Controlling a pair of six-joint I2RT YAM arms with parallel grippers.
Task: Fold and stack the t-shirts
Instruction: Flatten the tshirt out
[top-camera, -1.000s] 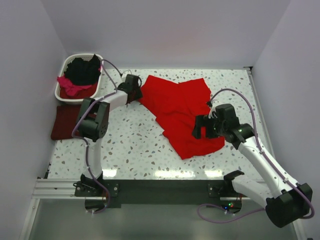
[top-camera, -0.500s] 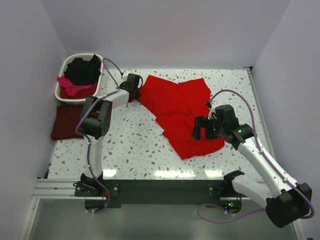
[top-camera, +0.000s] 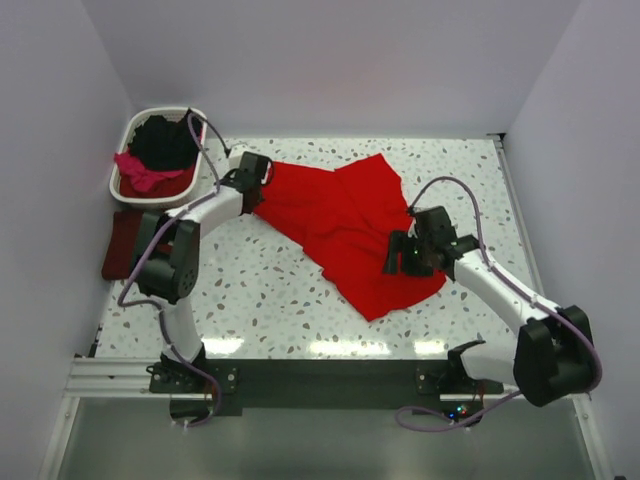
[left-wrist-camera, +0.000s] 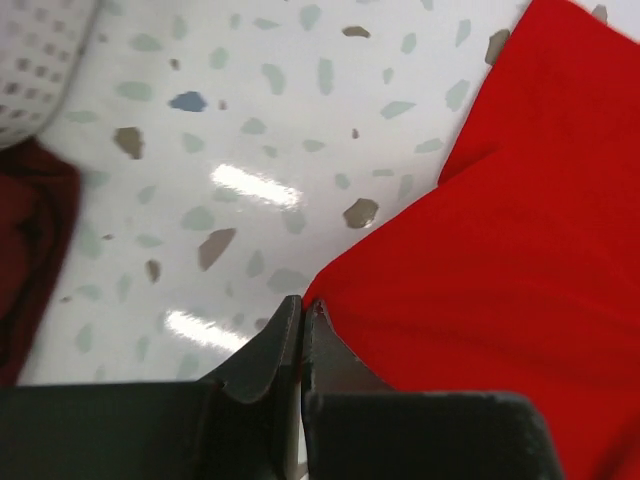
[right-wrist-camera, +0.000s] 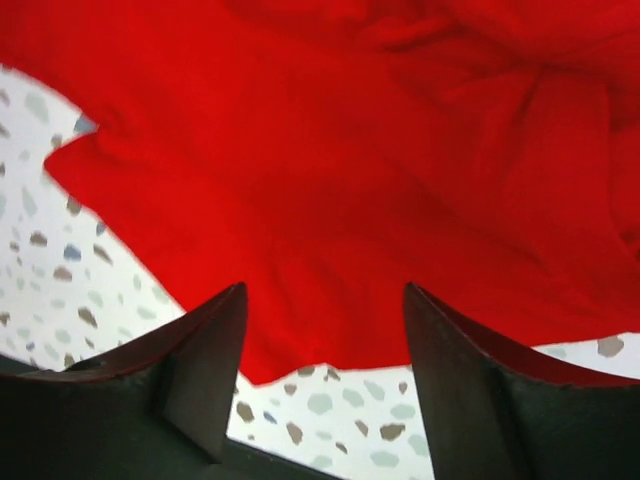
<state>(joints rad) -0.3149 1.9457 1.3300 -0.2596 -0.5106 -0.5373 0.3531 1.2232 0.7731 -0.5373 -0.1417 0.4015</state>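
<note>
The bright red t-shirt (top-camera: 340, 225) lies spread and crumpled across the middle of the speckled table. My left gripper (top-camera: 258, 188) is at the shirt's far left corner, its jaws pressed together on the cloth edge (left-wrist-camera: 330, 300) in the left wrist view. Over the shirt's near right hem stands my right gripper (top-camera: 396, 262), open, with the red hem (right-wrist-camera: 330, 350) lying between its spread fingers and nothing pinched. A dark maroon t-shirt (top-camera: 125, 245) lies folded at the table's left edge. A black t-shirt (top-camera: 165, 143) and a magenta-pink one (top-camera: 140, 172) sit in the basket.
The white plastic laundry basket (top-camera: 116, 182) stands at the far left corner, close to my left arm. White walls close in the table on the left, back and right. Bare speckled table (top-camera: 260, 290) shows in front of the red shirt.
The left gripper shut on the red shirt's corner and drew it leftward; the shirt's far part shifted left. The right arm moved in over the hem and its jaws narrowed somewhat.
</note>
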